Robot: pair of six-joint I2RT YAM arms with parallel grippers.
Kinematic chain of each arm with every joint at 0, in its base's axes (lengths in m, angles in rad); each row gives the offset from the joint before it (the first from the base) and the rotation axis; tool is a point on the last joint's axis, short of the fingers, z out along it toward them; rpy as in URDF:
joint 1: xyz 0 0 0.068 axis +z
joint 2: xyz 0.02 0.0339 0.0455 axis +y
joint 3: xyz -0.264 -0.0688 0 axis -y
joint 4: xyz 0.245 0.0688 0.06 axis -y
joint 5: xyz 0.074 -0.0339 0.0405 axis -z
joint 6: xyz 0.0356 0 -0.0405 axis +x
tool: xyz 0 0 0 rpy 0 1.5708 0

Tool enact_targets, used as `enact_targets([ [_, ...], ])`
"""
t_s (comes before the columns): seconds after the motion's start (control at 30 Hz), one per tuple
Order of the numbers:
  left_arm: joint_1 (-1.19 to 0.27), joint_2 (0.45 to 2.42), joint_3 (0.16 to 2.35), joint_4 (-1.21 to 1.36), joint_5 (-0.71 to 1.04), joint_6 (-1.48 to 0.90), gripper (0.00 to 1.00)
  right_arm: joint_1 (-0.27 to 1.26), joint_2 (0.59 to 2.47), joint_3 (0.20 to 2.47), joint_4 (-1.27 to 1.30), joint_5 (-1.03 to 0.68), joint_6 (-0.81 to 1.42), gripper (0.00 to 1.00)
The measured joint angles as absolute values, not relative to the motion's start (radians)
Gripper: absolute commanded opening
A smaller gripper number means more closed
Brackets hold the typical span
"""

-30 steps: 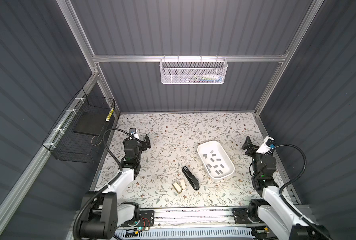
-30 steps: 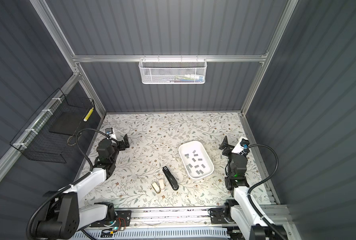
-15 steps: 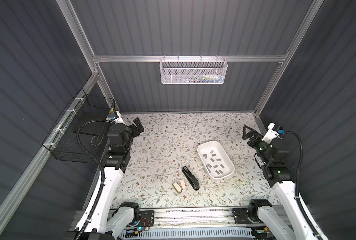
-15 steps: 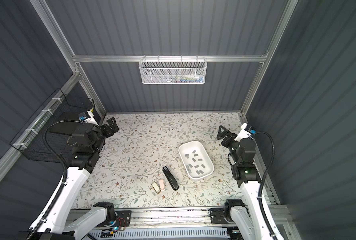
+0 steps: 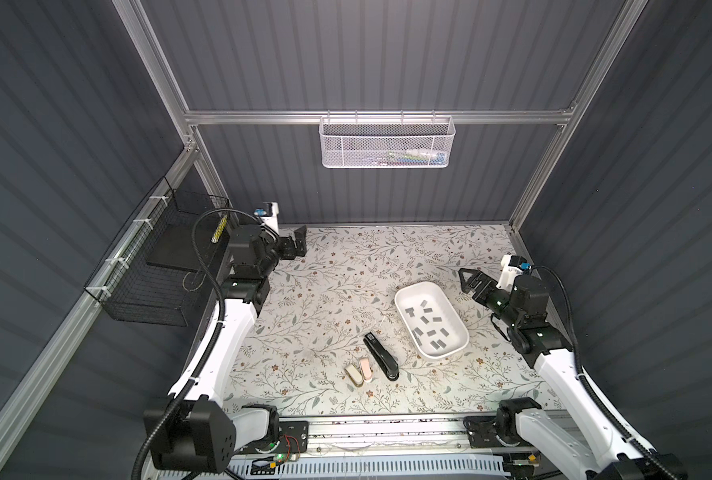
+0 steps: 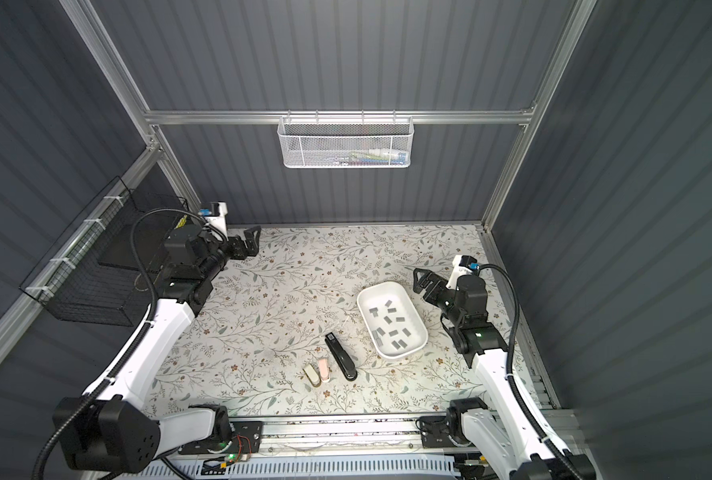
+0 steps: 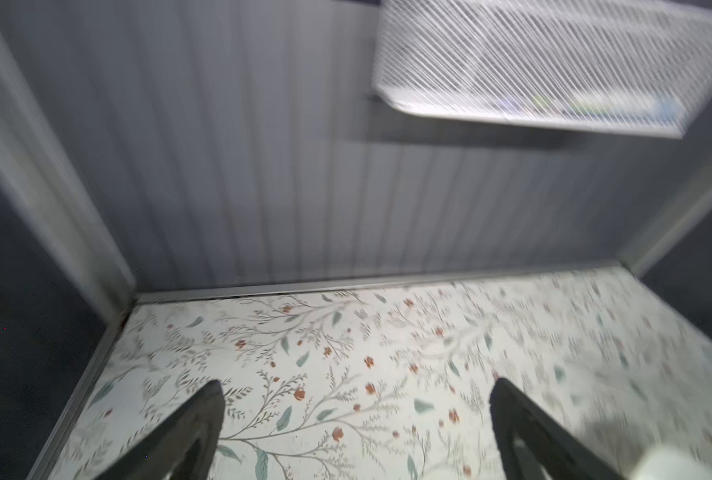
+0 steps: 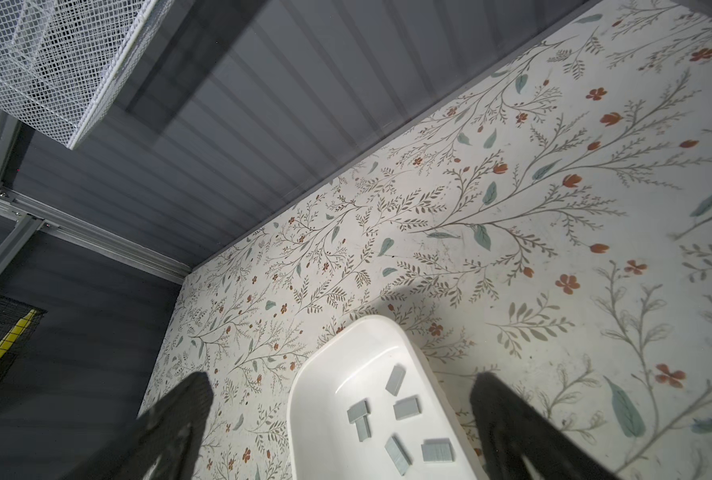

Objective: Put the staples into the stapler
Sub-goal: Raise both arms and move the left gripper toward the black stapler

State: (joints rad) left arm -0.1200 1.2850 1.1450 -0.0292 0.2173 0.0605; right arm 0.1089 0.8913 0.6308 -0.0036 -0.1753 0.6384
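The left gripper (image 5: 301, 243) and the right gripper (image 5: 465, 281) are both wide and empty, while the staples (image 5: 426, 310) lie in the white tray (image 5: 420, 284).

In both top views we get a sharp, evenly lit scene. Light falls from above, so the floral table (image 5: 325, 270) is bright and the grey walls (image 5: 387, 62) are dim. The white tray (image 5: 396, 297) shines without glare. Our left wrist view is smeared by motion blur, the white mesh basket (image 7: 554, 62) streaked. Our right wrist view is crisp, though the fingers (image 8: 171, 428) of the right gripper (image 8: 342, 376) look soft, and a faint shadow lies beside the tray.
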Motion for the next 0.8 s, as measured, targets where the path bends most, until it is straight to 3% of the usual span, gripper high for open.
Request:
enact_targets([
  [0.13,-0.18,1.363,1.24,-0.234,0.406,0.4,0.99,0.111,0.899,0.636,-0.017,-0.175,0.64,0.99],
  [0.23,-0.293,1.365,1.24,-0.4,0.45,0.707,0.99,0.111,0.9,0.637,-0.021,-0.169,0.643,0.99],
  [0.4,-0.416,1.364,1.21,-0.584,0.52,1.038,0.89,0.111,0.881,0.637,-0.035,-0.132,0.646,0.99],
  [0.5,-0.479,1.365,1.209,-0.657,0.505,1.193,0.83,0.111,0.851,0.637,-0.047,-0.096,0.647,0.99],
  [0.8,-0.764,1.478,1.221,-0.811,0.361,1.482,0.78,0.111,0.785,0.635,-0.086,-0.021,0.648,0.99],
])
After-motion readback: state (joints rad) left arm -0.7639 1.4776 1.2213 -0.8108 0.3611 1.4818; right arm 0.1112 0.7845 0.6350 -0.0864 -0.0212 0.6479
